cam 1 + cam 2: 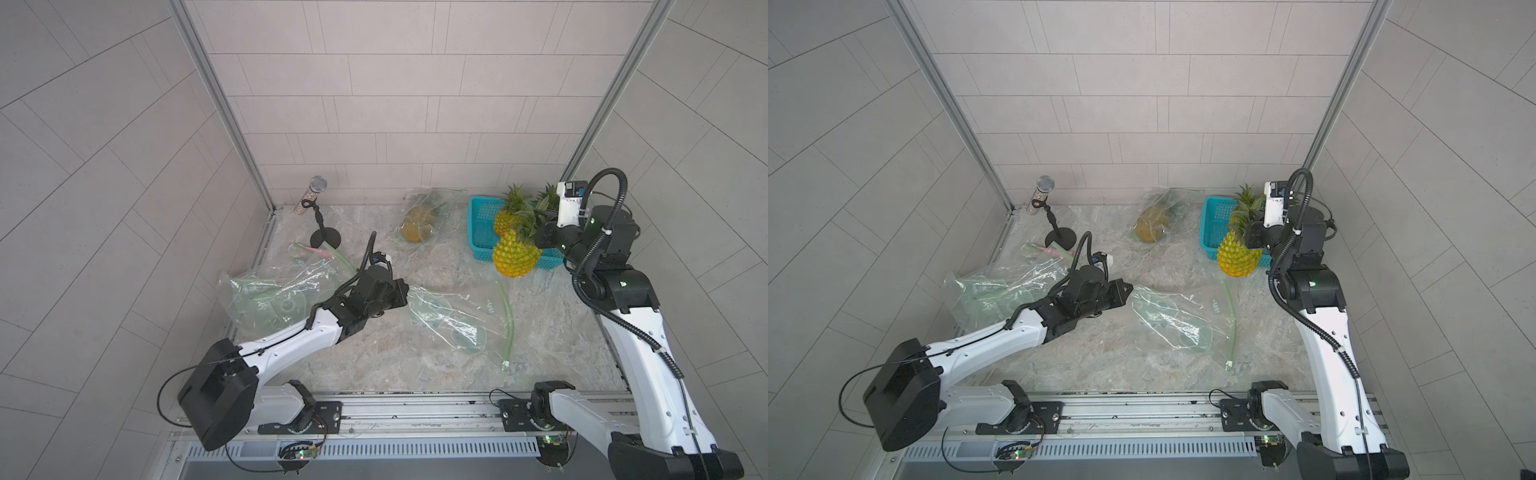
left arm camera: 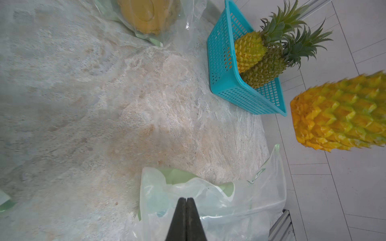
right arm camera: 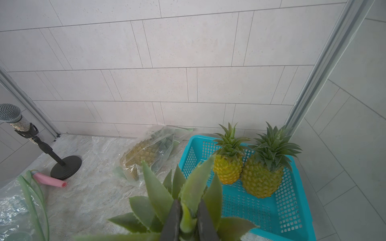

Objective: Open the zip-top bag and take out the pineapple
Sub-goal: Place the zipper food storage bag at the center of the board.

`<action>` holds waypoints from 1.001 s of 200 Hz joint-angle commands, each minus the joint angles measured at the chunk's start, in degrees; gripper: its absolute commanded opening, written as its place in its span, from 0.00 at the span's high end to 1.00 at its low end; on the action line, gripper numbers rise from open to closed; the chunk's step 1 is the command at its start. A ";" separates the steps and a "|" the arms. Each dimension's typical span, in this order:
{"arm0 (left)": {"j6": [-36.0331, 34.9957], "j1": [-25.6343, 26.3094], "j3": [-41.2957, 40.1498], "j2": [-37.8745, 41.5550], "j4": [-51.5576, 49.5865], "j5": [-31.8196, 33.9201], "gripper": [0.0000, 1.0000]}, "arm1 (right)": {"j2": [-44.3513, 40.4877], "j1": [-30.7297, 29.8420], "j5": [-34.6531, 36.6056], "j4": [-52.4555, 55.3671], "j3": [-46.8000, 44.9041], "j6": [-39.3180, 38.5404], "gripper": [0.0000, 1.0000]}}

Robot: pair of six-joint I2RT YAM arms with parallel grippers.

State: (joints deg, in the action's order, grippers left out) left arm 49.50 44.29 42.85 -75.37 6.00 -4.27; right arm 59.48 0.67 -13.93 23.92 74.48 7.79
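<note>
1. In a top view, the pineapple point(image 1: 516, 259) is seen out of the zip-top bag point(image 1: 453, 320). It is hung by its crown from the right jaws, with its yellow body below them and in front of the teal basket point(image 1: 478, 232). The left jaws are pressed together on a corner of the zip-top bag, which is spread flat on the worktop point(image 1: 374, 365) beyond their tips.
2. In a top view, a crumpled bag point(image 1: 1000, 291) is seen behind the left jaws, beside that arm. A second bag point(image 1: 1152, 224) with a fruit inside is laid well apart from both pairs of jaws, near the back wall. A microphone point(image 1: 1045, 185) on a stand is set in the far corner.
3. In the left wrist view, the left jaws are shown shut tight, with the clear film of the zip-top bag point(image 2: 208, 200) gathered at their tips. The pineapple point(image 2: 342, 116) is seen well beyond them, clear of the worktop. Two further pineapples point(image 2: 261, 60) are leaned together in the basket point(image 2: 219, 62).
4. In the right wrist view, the right jaws are nearly closed, and a green crown leaf point(image 3: 186, 219) of the pineapple is pinched between them. The basket point(image 3: 271, 219) is seen just beyond them, and a pink tube point(image 3: 50, 180) is laid near the microphone stand.
</note>
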 commanded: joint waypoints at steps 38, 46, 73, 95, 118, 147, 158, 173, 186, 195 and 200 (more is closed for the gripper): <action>5.36 7.56 4.55 -9.92 9.34 14.54 1.00 | 3.32 1.55 -6.02 -8.76 7.14 2.45 1.00; 5.76 8.20 5.12 -11.24 10.51 15.60 1.00 | 3.82 1.77 -6.19 -8.72 7.57 2.47 1.00; 5.45 9.79 9.38 -16.45 12.74 17.14 1.00 | 5.13 2.63 -6.59 -8.72 8.48 2.90 1.00; 4.99 10.98 13.88 -20.90 12.37 17.57 1.00 | 6.05 3.46 -6.55 -8.65 9.23 3.32 1.00; 5.00 11.99 17.75 -24.79 12.81 18.80 1.00 | 6.93 4.64 -6.99 -8.65 9.80 3.76 1.00; 5.92 13.07 21.86 -29.40 13.66 20.62 1.00 | 7.88 5.94 -7.17 -8.80 10.33 4.16 1.00; 6.06 13.40 24.23 -31.46 13.50 20.17 1.00 | 8.34 6.42 -7.07 -8.77 10.49 4.29 1.00; 6.64 14.21 26.88 -33.65 12.73 20.39 1.00 | 8.87 7.14 -6.90 -8.98 10.47 4.71 1.00; 7.04 14.95 28.83 -35.27 12.64 20.77 1.00 | 9.39 7.89 -7.05 -9.56 10.34 5.20 1.00; 7.37 15.45 30.13 -36.39 12.72 20.73 1.00 | 9.71 8.45 -7.20 -9.99 10.25 5.47 1.00; 7.50 15.70 30.90 -37.02 12.59 20.62 1.00 | 9.92 8.72 -7.16 -10.16 10.25 5.69 1.00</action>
State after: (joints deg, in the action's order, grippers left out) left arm 55.24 58.50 69.95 -110.28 18.20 14.48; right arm 69.80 8.01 -20.34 22.55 81.41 11.70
